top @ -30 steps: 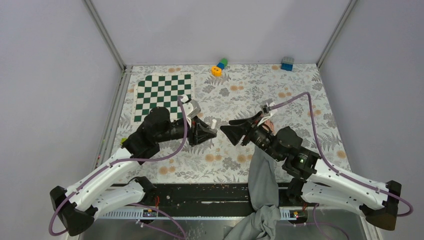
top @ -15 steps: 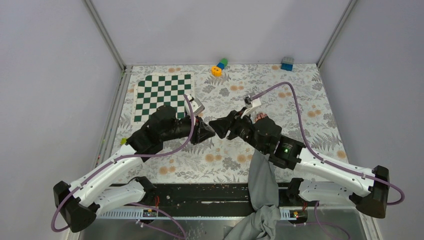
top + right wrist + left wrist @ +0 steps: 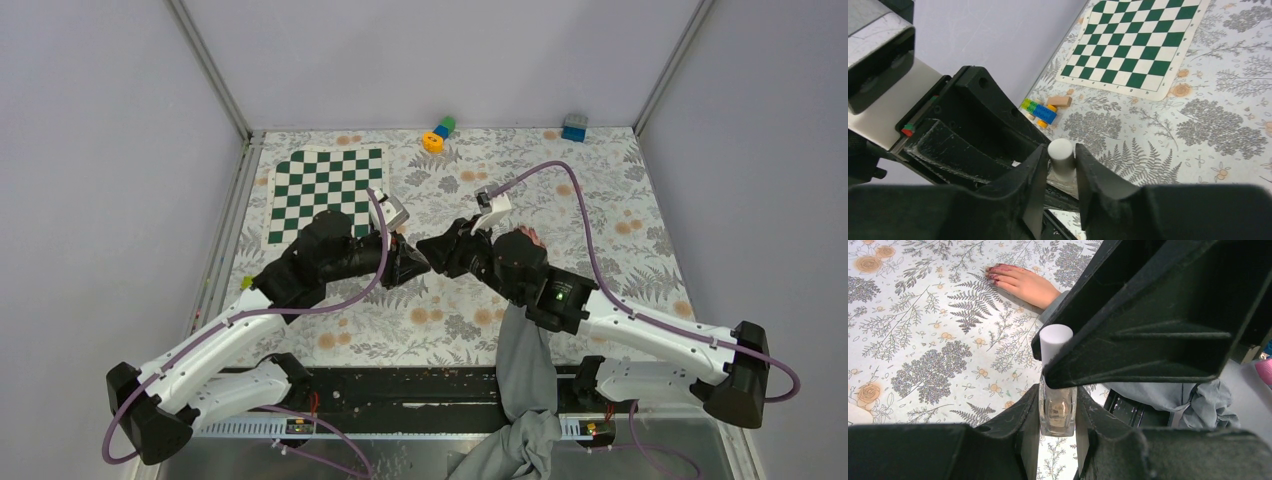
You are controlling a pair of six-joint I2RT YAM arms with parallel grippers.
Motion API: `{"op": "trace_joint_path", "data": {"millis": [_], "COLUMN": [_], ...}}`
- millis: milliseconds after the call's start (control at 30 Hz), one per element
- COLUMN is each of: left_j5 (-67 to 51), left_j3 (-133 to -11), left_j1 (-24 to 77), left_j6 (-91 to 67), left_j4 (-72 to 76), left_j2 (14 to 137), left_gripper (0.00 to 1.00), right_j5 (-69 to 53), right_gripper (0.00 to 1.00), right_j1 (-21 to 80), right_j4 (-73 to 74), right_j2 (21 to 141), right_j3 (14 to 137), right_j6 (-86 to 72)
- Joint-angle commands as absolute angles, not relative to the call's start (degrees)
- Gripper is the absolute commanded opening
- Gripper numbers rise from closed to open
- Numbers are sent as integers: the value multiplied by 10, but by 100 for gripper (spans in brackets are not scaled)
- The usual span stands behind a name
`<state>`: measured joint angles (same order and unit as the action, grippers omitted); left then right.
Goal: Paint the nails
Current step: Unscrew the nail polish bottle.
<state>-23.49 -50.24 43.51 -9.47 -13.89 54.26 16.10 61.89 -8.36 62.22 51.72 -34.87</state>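
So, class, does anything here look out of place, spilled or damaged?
Red polish is smeared on the skin around the nails. Otherwise only clutter unrelated to nail painting stands out: a chessboard mat lying at the far left, toy blocks along the far edge, and loose bricks by the left edge.

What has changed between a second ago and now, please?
The right hand swung left to meet the left hand and closed onto the white cap of the small bottle. The left hand stayed shut on the bottle, and the person's hand stayed flat on the table.
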Motion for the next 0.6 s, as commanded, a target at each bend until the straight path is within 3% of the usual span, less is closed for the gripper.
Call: {"op": "trace_joint_path", "data": {"millis": [0, 200, 567], "left_j5": [-230, -231, -266], "left_j3": [-535, -534, -527], "left_j1": [436, 436, 437], "left_j6": [-98, -98, -99], "left_j4": [-113, -113, -93], "left_j2": [544, 545, 541], "left_gripper": [0, 0, 0], "right_j5": [191, 192, 138], "right_gripper": [28, 0, 0], "right_j1": [626, 626, 624], "right_j4": [-82, -81, -97], "right_j2": [627, 623, 599], "right_j3": [552, 551, 533], "right_j6": [-342, -334, -269]}}
